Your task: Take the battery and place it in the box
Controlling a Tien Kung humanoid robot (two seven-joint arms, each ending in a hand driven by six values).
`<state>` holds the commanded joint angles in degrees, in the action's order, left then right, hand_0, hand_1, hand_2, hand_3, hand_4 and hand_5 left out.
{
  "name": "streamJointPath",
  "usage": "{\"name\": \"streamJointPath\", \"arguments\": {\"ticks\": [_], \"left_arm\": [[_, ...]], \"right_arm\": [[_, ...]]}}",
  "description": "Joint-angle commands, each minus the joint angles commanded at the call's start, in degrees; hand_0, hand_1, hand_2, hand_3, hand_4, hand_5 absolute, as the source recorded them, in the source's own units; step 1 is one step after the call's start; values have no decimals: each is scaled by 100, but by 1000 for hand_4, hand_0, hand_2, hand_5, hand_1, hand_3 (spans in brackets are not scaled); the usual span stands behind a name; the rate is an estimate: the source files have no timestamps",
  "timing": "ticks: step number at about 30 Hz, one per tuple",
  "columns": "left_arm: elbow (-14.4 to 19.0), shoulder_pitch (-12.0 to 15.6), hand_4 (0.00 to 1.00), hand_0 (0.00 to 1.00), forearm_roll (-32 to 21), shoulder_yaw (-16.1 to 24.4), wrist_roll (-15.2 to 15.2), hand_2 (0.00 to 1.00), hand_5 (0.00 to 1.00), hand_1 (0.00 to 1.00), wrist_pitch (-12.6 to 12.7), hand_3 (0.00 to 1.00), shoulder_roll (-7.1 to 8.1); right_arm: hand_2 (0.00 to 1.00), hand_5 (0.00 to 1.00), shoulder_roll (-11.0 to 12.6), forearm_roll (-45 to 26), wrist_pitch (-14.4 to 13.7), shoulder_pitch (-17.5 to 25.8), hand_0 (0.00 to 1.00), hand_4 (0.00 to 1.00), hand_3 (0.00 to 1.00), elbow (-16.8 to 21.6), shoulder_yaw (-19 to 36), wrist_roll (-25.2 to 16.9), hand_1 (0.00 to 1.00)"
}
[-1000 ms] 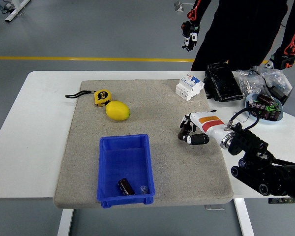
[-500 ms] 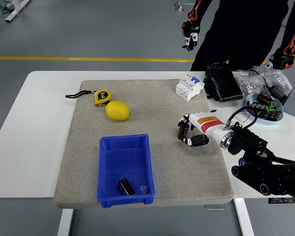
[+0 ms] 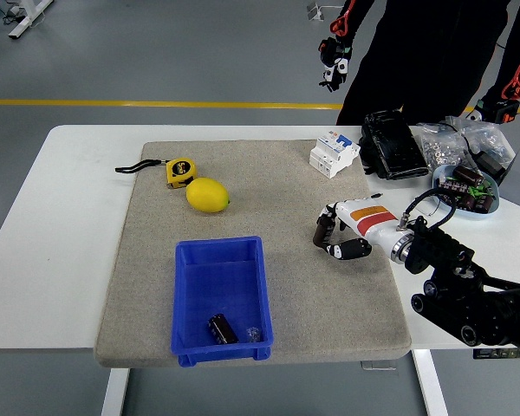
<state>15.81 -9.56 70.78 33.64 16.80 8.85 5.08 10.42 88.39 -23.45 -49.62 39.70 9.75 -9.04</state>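
Over the mat's right side: the right hand (image 3: 340,235) hangs just above the grey mat (image 3: 295,286), reaching in from the lower right on its black arm.
Hand state: fingers curled loosely inward, and there's nothing in them, an empty half-closed hand.
Hand position: palm turned leftward, white shell with an orange stripe on the back, well apart from the box.
Battery: the battery (image 3: 223,329) lies inside the blue box (image 3: 218,260), down at its near end, dark and cylindrical, tilted on the box floor.
Beside the battery: a small clear or shiny bit sits right next to it; too small to make out.
Box: sits on the mat's near half, left of the hand.
Further left and back: a lemon (image 3: 207,195) on the mat, with a yellow tape measure (image 3: 179,172) just behind it, its black strap trailing left.
Behind the hand: a white circuit breaker (image 3: 334,154) at the mat's far edge, a black pouch (image 3: 393,144) just to its right.
Far right: a pale blue bowl (image 3: 490,204) of small parts, clear bags of hardware behind it.
Far side: a person (image 3: 433,56) in dark clothes stands at the table (image 3: 52,225), hands off everything on it.
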Motion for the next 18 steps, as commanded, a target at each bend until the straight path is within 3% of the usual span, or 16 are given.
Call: {"name": "streamJointPath", "arguments": {"ticks": [18], "left_arm": [[9, -39, 629, 651, -2, -20, -1, 655, 584, 650, -7, 582, 1]], "right_arm": [[552, 247, -4, -2, -140, -6, 290, 720, 618, -15, -23, -11, 425]]}}
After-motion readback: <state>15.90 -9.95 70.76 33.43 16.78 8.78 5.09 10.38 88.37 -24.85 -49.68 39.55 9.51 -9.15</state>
